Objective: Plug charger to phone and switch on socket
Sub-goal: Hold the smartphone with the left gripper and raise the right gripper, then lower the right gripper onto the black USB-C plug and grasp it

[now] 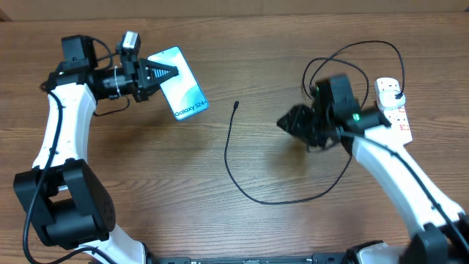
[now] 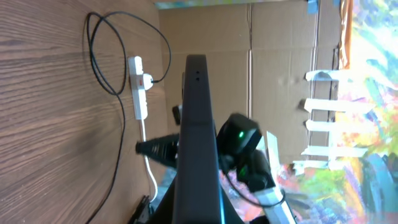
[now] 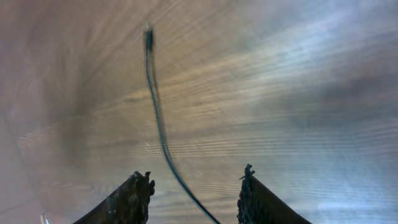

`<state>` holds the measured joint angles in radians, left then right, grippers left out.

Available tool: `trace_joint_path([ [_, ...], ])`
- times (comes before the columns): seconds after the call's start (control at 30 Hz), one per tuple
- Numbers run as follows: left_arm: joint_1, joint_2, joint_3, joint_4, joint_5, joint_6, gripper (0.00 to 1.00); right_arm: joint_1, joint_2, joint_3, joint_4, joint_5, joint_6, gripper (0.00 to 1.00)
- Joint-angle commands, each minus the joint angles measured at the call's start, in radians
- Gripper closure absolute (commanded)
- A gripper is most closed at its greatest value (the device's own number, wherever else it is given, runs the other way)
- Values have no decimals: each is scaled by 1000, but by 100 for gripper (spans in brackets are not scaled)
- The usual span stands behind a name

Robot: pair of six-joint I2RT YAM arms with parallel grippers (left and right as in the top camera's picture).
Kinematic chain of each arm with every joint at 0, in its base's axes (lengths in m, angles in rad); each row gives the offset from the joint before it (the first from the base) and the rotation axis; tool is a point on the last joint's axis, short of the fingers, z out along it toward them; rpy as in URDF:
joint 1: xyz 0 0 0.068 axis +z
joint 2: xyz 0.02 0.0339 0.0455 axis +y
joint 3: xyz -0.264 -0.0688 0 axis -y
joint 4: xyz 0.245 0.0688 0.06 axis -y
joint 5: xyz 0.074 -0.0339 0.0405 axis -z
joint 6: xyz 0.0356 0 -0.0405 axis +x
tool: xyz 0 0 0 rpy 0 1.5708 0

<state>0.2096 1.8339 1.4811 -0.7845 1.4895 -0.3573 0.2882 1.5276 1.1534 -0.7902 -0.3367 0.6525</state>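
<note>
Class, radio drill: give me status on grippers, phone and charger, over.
Left gripper shut on phone. Right gripper open, empty, over charger. Connector tip lies free, not in phone. No obstacle seen between them.

Brown wood tabletop (image 1: 146,169) btwn the arms lies open, crossed only by the thin black charger cable (image 1: 226,158) (a wide loop). Far right is tighter: white power strip (image 1: 401,121) w/ cable coils beside it.
</note>
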Motion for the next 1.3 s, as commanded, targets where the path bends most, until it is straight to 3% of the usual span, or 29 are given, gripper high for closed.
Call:
trace_joint_path([
  [0.0, 2, -8, 11, -11, 57, 26, 96, 19, 102, 148, -39, -6, -41, 52],
  [0.3, 4, -8, 11, -13, 56, 25, 96, 96, 407, 447, -82, -40, -2, 54],
  [0.43, 14, -8, 11, -13, 56, 24, 96, 121, 486, 456, 17, -87, 80, 61],
  [0.63, 21, -8, 11, -13, 56, 25, 96, 138, 564, 456, 124, -99, 153, 61],
  [1.27, 21, -8, 11, -13, 46, 25, 96, 146, 698, 454, 188, -125, 159, 67],
])
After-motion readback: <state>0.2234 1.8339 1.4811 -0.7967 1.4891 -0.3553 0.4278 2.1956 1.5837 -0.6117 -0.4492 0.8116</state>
